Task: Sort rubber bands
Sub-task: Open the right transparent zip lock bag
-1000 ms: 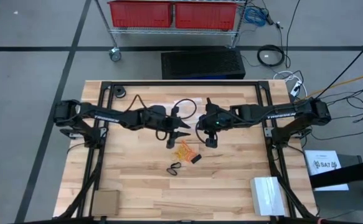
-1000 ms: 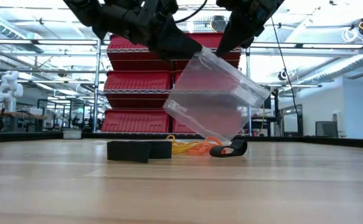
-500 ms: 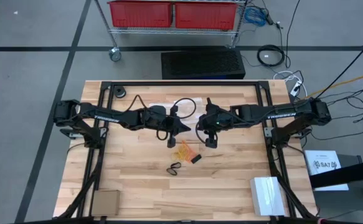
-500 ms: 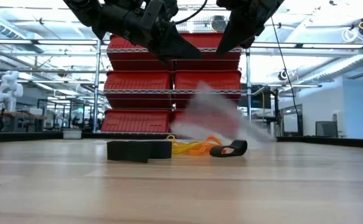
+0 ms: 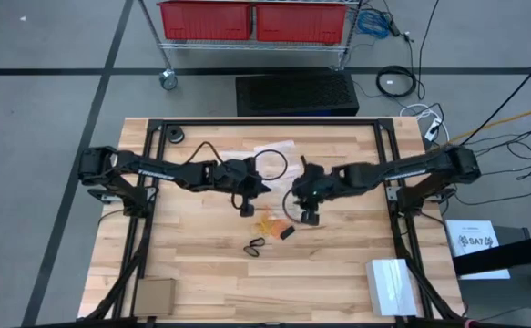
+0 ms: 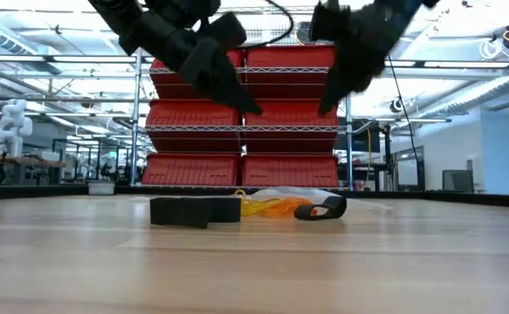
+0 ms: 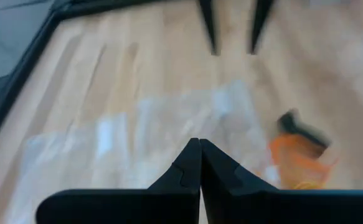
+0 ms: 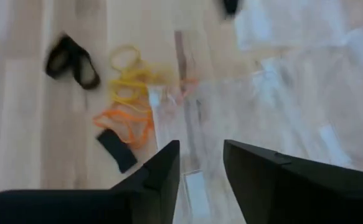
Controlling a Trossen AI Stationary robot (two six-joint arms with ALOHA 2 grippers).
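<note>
**Both grippers empty above the rubber band pile**

The rubber bands [image 5: 272, 221] lay in a small heap on the wooden table [image 5: 192, 264], near its middle. In the right wrist view the heap showed as yellow loops [image 8: 130, 87] touching orange loops [image 8: 126, 124], with a short black piece [image 8: 117, 150] just beside the orange ones. A separate pair of black bands [image 5: 254, 245] lay a little apart from the heap, toward the table's front edge; the same pair appeared in the right wrist view [image 8: 73, 60].

A clear plastic bag [image 8: 274, 106] lay flat on the table, one edge reaching the heap. From table height it showed as a low pale sheet [image 6: 319, 194] draped just behind the orange and yellow bands [image 6: 267, 206]. Another clear bag [image 5: 274, 148] lay beyond the heap, toward the table's back edge.

The left gripper [image 5: 247, 209] hung above the table just to the left of the heap, its two fingers pressed together with nothing between them; the left wrist view showed the dark fingertips [image 7: 199, 163] meeting over the clear plastic, with an orange blur of bands [image 7: 299, 158] off to one side.

The right gripper [image 5: 307, 217] hung just to the right of the heap, its fingers [image 8: 162, 171] standing apart and holding nothing, the bag and table visible through the gap.

From table height both grippers were raised well clear of the heap, left [image 6: 228, 87] and right [image 6: 337, 92].
</note>
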